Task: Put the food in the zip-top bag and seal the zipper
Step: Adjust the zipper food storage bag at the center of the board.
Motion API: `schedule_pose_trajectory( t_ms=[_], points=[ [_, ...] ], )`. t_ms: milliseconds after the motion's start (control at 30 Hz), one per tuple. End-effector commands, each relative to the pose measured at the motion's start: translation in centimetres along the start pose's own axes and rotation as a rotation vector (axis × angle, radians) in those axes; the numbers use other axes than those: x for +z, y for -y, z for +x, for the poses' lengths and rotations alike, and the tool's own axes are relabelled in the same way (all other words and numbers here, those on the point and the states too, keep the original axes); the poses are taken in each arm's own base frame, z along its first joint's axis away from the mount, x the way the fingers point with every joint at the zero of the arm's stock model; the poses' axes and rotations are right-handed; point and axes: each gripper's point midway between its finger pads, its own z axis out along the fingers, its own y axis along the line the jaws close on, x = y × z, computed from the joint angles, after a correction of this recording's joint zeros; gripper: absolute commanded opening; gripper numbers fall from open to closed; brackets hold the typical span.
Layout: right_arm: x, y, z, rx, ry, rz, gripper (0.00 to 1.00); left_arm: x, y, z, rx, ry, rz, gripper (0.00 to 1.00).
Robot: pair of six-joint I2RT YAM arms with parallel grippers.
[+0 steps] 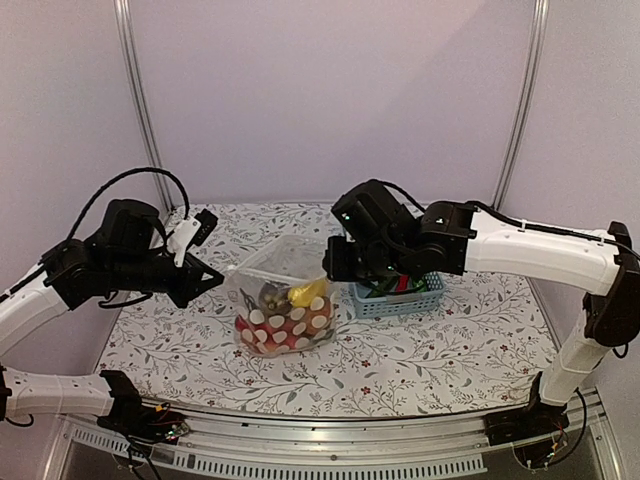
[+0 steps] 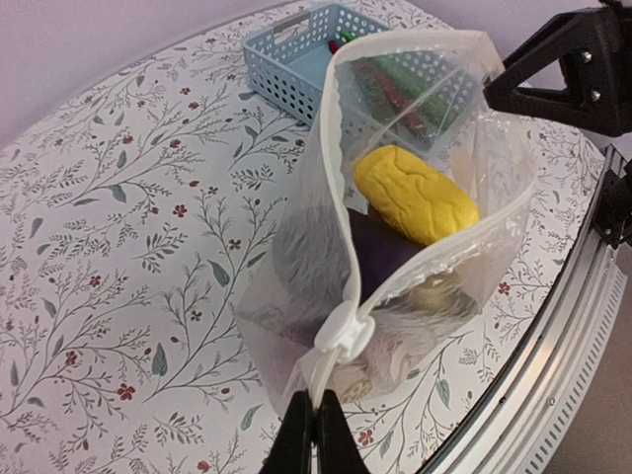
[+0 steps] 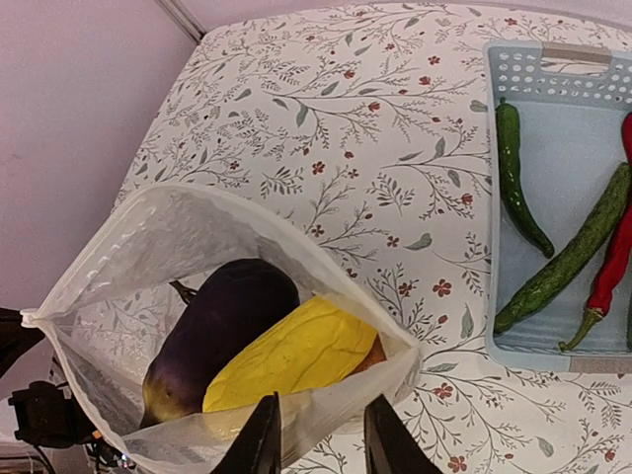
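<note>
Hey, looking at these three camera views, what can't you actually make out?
- Top view: the right arm covers much of the light-blue slotted plastic basket and its contents.
- Left wrist view: food low in the clear polka-dot zip-top bag blurs behind cloudy plastic.
- Right wrist view: the frame's right edge cuts off the basket and the long red chili.

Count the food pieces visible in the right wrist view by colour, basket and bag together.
Green: 3, a pepper, a cucumber and a piece cut off at the right edge, in the basket
Red: 1, a chili, in the basket
Purple: 1, the eggplant, in the bag
Yellow: 1, the lemon-like piece, in the bag
Orange-brown: 1, beside the yellow piece, in the bag
Total: 7 seen; the bag may hide more.
</note>
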Motion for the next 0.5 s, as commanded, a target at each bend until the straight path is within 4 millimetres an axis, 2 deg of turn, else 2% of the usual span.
schedule_pose_trajectory(
  t_ms=[0,133,300,467],
  points=[
    [-1.6,2.1,-1.7,-0.007,0.061,0.066,0.35,0.0,-1.5,0.5,0.064,0.015,-0.090,0.00],
    [-3.5,3.3,-3.2,-0.026,0.099,0.082,0.49,-0.1,-1.1,0.7,0.068,0.042,-0.069,0.00],
    [-5.1,5.2,-4.0,-0.049,0.116,0.136,0.62,0.1,-1.2,1.0,0.060,0.038,-0.072,0.00],
    [-6.5,7.8,-4.2,-0.042,0.128,0.194,0.68,0.1,-1.5,1.0,0.060,0.041,-0.091,0.00]
  ],
)
